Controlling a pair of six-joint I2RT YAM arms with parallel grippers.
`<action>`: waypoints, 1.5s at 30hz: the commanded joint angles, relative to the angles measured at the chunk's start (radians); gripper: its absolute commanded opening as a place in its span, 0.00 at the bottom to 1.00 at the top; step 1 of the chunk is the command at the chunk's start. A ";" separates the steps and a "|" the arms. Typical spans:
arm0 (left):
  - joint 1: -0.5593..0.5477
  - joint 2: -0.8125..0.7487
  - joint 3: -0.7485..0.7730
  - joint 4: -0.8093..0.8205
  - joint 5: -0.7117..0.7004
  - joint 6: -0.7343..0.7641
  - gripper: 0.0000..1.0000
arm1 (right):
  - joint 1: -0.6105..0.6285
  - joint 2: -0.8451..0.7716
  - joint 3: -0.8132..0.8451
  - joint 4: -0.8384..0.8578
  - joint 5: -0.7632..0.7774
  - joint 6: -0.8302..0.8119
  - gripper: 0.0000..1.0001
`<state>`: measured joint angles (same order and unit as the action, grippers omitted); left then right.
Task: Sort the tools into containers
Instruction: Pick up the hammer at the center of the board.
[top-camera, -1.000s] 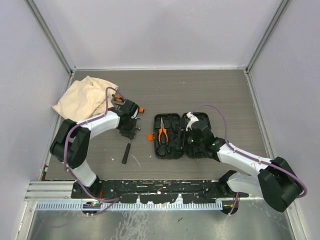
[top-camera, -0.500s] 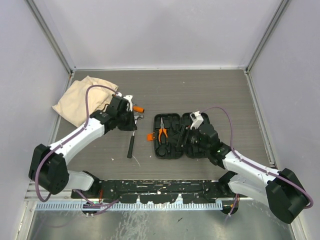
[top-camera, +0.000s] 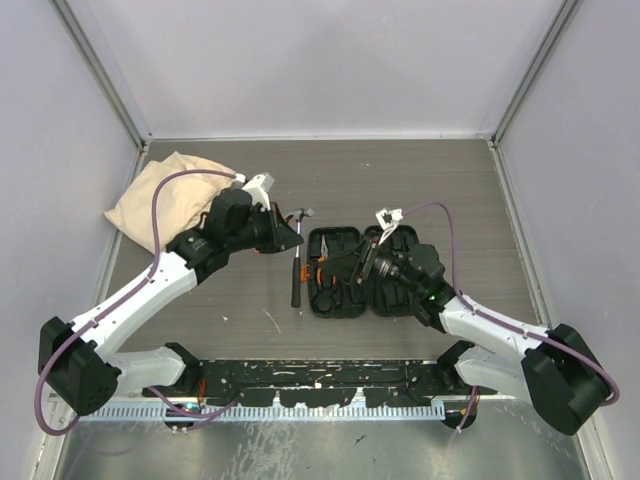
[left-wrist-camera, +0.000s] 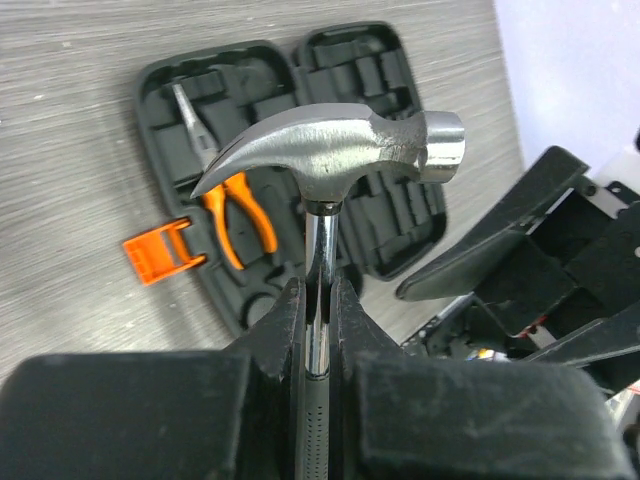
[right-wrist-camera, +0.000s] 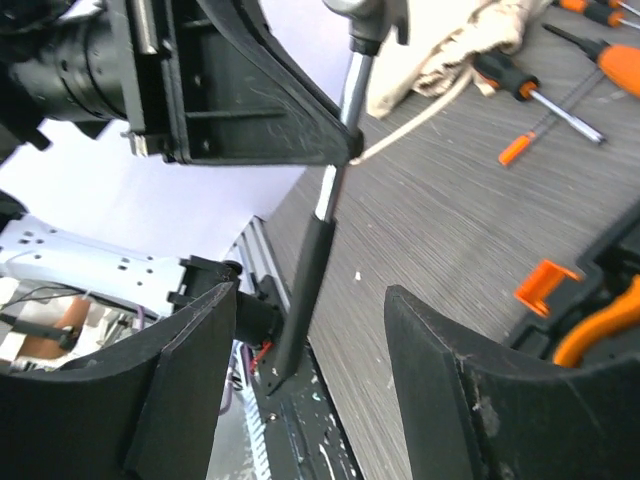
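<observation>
In the top external view, the left gripper (top-camera: 287, 232) is clamped on the steel shaft of the claw hammer (top-camera: 297, 275). Its grip is just under the head, and the black handle trails toward the arm bases. The open tool case (top-camera: 338, 300) lies just to this gripper's right, with pliers (top-camera: 324, 270) seated inside. The right gripper (top-camera: 350, 265) hovers over the case, pointed at the hammer.

In the left wrist view, the fingers (left-wrist-camera: 285, 320) pinch the shaft tightly. The hammer head (left-wrist-camera: 330, 150) sits just past their tips, with the case beyond and below.

In the right wrist view, that gripper's jaws are spread wide and hold nothing. The hammer's handle hangs ahead, in line with the gap and untouched. Screwdrivers (right-wrist-camera: 545, 98) lie on the table farther off to the right.

The step in hand looks like stowing the hammer. The next move likely calls for a handover, or for lining the hammer up with a recess in the case.
</observation>
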<state>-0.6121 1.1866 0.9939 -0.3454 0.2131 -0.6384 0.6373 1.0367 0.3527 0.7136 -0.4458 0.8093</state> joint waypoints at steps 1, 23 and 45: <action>-0.040 -0.038 0.054 0.211 0.042 -0.111 0.00 | -0.003 0.051 0.088 0.217 -0.100 0.045 0.65; -0.096 -0.006 0.061 0.443 0.109 -0.209 0.00 | -0.002 0.094 0.115 0.243 -0.178 0.090 0.50; -0.091 -0.117 0.067 0.152 -0.088 -0.065 0.63 | -0.003 -0.024 0.201 -0.349 0.192 -0.066 0.00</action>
<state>-0.7074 1.1446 1.0130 -0.0853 0.2291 -0.7769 0.6331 1.0859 0.4442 0.6075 -0.4633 0.8673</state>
